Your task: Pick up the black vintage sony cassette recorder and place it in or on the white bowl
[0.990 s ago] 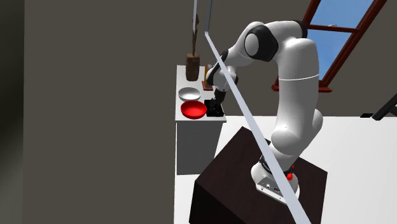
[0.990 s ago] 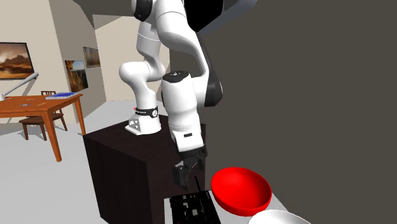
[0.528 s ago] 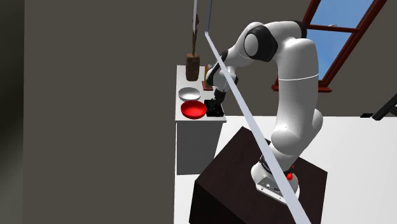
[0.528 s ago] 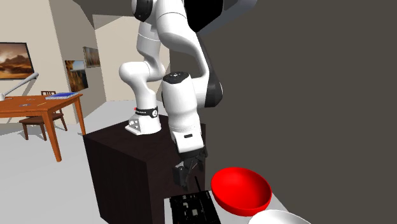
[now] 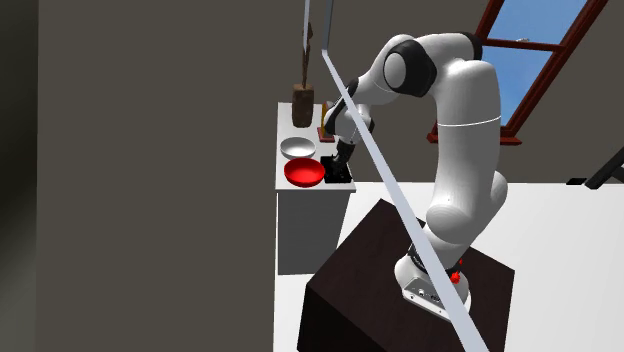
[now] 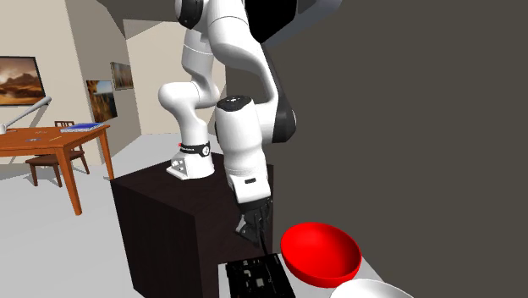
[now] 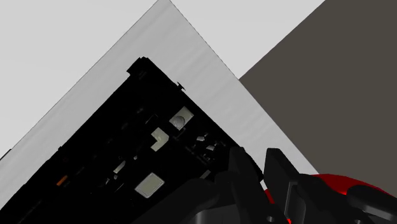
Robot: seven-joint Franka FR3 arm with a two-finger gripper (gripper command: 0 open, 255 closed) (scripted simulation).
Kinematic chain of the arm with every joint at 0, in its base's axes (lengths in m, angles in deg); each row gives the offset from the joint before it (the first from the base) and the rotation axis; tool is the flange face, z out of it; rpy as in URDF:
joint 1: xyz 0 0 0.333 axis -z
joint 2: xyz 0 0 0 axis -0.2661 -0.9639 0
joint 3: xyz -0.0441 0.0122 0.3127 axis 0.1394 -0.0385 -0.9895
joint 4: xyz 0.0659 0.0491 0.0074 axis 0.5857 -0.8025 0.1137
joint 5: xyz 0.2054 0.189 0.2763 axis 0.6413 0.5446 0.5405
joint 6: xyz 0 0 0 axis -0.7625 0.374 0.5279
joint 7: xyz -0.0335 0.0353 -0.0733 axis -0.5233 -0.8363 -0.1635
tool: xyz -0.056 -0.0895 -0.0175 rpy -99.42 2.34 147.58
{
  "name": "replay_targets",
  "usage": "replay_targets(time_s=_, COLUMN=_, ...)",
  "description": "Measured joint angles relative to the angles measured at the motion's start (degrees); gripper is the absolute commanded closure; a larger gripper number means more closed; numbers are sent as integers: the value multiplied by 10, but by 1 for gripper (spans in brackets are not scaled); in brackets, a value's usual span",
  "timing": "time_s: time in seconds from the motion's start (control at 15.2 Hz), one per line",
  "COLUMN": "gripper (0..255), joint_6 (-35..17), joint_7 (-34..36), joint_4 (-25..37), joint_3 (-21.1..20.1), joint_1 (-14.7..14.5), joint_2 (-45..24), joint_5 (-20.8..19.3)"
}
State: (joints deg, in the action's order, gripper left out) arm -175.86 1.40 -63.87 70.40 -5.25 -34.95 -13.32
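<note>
Seemingly closed gripper (image 7: 263, 168) on thin upright part of cassette recorder (image 7: 137, 162); white bowl (image 5: 297, 148) in shoulder view.

The claw (image 6: 253, 233) has closed. A second ago and half a second ago its two fingers stood apart above the recorder (image 6: 258, 278) on the worktop. Now they are drawn together into one narrow tip. In the wrist view the claw (image 7: 256, 156) shows just a thin slit between its fingers, over the recorder's edge.
</note>
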Motion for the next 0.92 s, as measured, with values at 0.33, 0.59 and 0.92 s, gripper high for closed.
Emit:
replay_targets(time_s=0.33, gripper=255, joint_6=10, joint_7=11, joint_4=-2, joint_3=8, joint_1=-6, joint_2=14, joint_5=-12)
replay_targets(time_s=0.59, gripper=255, joint_6=29, joint_7=28, joint_4=-9, joint_3=22, joint_1=-16, joint_2=41, joint_5=-34)
replay_targets(time_s=0.92, gripper=255, joint_6=55, joint_7=53, joint_4=-11, joint_3=39, joint_1=-28, joint_2=74, joint_5=-64)
